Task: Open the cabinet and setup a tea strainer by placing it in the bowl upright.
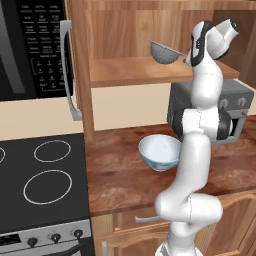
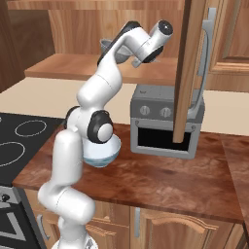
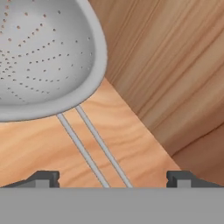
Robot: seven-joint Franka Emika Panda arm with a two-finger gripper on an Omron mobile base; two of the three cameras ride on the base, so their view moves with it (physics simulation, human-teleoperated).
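The strainer (image 3: 46,57) sits on the cabinet shelf (image 1: 125,72) near its back wall, its thin wire handle (image 3: 94,146) running between the spread, empty fingers of the gripper (image 3: 113,178). It looks light and rigid (the rounded mesh likely slippery), so the handle seems the best place to pinch.

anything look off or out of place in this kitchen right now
Nothing is spilled or damaged. The tea strainer sits tilted on the open cabinet's shelf, its handle running between the open fingers of the hand. The bowl stands upright on the counter below.
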